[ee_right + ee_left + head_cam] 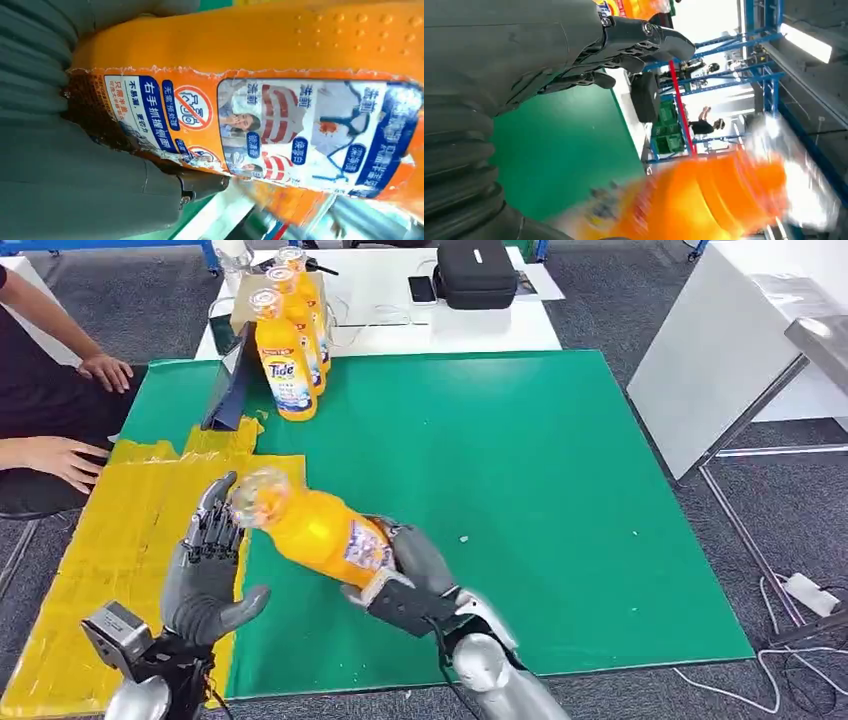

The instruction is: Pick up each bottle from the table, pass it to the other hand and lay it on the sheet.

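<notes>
My right hand [410, 575] grips an orange detergent bottle [315, 528] by its labelled lower body and holds it tilted above the green mat, clear cap toward my left hand. The label [260, 135] shows close up in the right wrist view. My left hand [207, 560] stands upright just left of the cap with its fingers apart, holding nothing; whether it touches the cap I cannot tell. The bottle [709, 200] appears blurred beside the left fingers [644, 37]. The yellow sheet [110, 550] lies at the table's left. Three more orange bottles [287, 365] stand at the mat's far left.
A person sits at the left, with a hand [62, 458] on the sheet's edge and the other hand [107, 370] farther back. A dark tablet stand [230, 380] leans beside the standing bottles. A white table [400, 310] with a black case sits behind. The green mat [560, 490] spreads right.
</notes>
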Robot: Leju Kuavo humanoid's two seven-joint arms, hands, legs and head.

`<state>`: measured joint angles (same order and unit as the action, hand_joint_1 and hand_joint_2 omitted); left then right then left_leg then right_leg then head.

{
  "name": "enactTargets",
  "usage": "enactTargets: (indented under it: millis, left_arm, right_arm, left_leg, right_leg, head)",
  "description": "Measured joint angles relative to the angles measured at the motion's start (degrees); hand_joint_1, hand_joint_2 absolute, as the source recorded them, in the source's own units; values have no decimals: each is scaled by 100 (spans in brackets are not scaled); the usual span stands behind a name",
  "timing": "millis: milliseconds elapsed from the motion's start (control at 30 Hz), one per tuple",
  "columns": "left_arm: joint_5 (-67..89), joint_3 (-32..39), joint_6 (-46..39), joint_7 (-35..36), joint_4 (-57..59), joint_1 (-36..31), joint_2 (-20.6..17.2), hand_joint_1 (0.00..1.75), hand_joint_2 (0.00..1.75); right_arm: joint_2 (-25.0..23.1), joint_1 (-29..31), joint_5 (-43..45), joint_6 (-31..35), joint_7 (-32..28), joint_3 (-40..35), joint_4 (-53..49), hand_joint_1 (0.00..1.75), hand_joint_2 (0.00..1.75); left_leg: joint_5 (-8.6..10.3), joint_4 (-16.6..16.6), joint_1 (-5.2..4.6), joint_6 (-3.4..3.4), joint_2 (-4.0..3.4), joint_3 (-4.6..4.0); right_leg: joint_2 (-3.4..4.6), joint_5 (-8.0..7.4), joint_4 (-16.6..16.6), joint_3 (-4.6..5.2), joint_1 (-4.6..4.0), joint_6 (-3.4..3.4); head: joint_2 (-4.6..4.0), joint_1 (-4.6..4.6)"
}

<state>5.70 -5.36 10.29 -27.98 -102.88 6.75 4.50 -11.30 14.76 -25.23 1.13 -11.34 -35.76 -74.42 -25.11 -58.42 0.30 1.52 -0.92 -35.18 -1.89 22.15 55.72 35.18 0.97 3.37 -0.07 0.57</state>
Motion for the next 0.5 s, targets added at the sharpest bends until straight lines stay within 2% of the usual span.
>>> enactTargets:
  millis: [233, 500]
  left_arm:
    - [-76, -68, 123, -98, 0, 49, 30, 0, 175]
    - [-79, -50, 122, -125, 0, 173, 28, 0, 175]
  right_arm:
    - [-478, 439, -78, -113, 171, -1205, 559, 168, 175]
    - [-522, 655, -26, -105, 203, -1440, 826, 168, 175]
  left_leg:
    - [1, 0, 1, -1, -2, -2]
    - [1, 0, -5, -1, 4, -2]
  right_leg:
    - [-1, 3, 1, 3, 1, -3]
    - [-3, 2, 0, 1, 6, -2]
  head:
    - [0, -2]
    - [0, -2]
